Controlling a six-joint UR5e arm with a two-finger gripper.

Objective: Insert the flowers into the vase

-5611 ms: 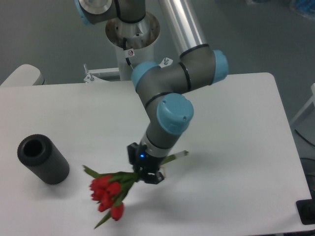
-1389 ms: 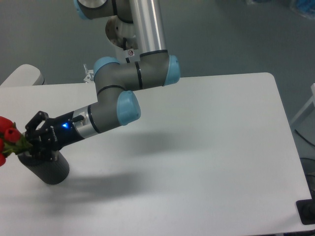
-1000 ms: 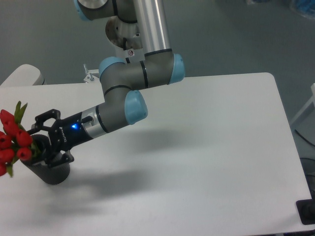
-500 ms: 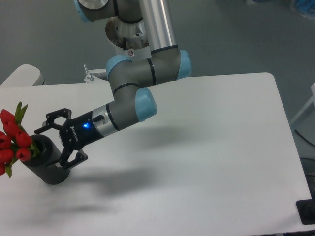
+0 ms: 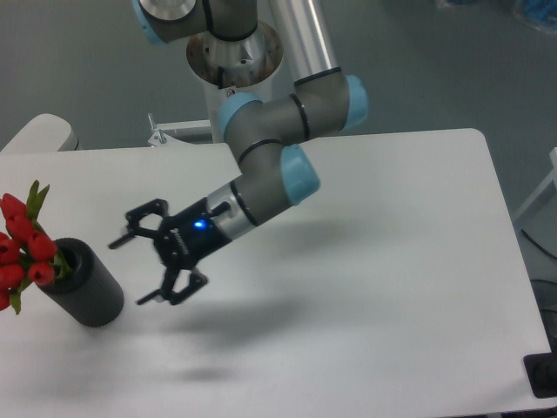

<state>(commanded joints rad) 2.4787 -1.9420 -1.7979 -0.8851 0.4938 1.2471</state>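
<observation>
Pulling back from the vase [image 5: 83,292], the gripper [image 5: 130,270] now hovers spread wide and empty; the flowers [image 5: 22,252] stay planted, stems hidden inside.

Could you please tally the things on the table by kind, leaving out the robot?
Bunch of flowers: 1
Vase: 1
Total: 2
</observation>
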